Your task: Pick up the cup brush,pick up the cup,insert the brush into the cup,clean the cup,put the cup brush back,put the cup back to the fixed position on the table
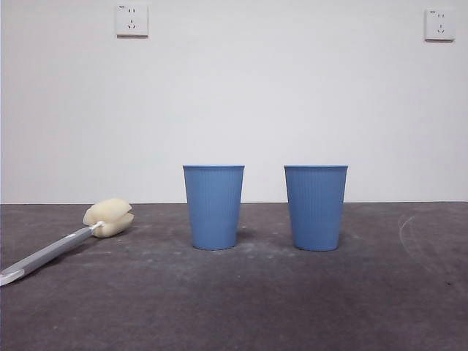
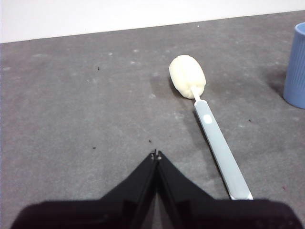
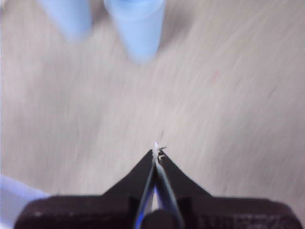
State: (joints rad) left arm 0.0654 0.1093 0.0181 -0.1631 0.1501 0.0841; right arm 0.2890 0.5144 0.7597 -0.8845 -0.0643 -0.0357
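Lying flat on the dark worktop (image 1: pixel 241 300), the cup brush (image 1: pixel 69 241) rests with its sponge head well left of two upright blue cups (image 1: pixel 213 207) (image 1: pixel 316 208) standing side by side. The left pincer (image 2: pixel 156 155) hovers just beside the brush handle, jaws pressed together and empty. The right pincer (image 3: pixel 157 151), also closed on nothing, hangs apart from the blurred cups.
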